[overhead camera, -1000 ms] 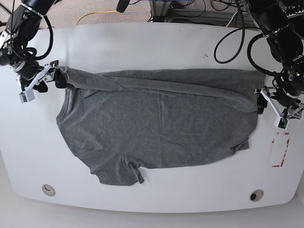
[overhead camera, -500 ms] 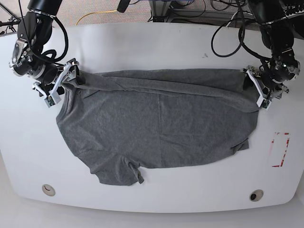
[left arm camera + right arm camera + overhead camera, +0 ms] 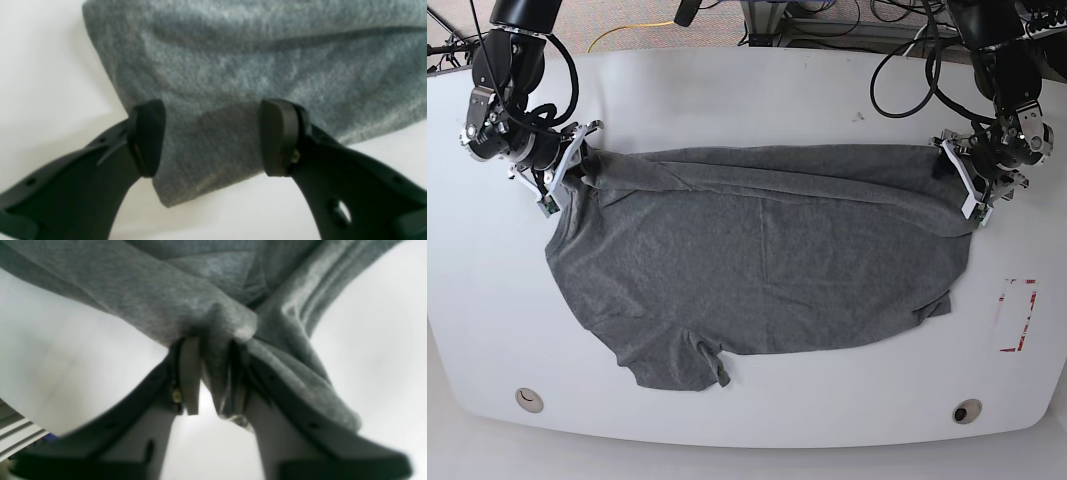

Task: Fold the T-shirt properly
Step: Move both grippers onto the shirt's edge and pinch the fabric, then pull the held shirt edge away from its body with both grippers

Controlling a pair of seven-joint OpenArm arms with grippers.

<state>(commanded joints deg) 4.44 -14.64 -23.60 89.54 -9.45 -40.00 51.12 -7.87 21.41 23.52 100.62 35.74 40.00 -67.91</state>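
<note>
The white table [image 3: 747,90] is holding our grey T-shirt [image 3: 757,260], mostly spread flat, with only its far edge folded over. Our right gripper [image 3: 213,373] is pinching one shirt corner. Our left gripper [image 3: 213,136] is gaping wide over the other, gripping nothing. Most folding is waiting.

The T-shirt [image 3: 762,265] is plain heather grey — no print; the table [image 3: 757,95] is white; a red-and-white label [image 3: 1016,315] lies on it.

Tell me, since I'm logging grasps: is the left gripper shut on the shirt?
No, open. The left gripper has its jaws apart, straddling the T-shirt edge, which lies flat between them.
</note>
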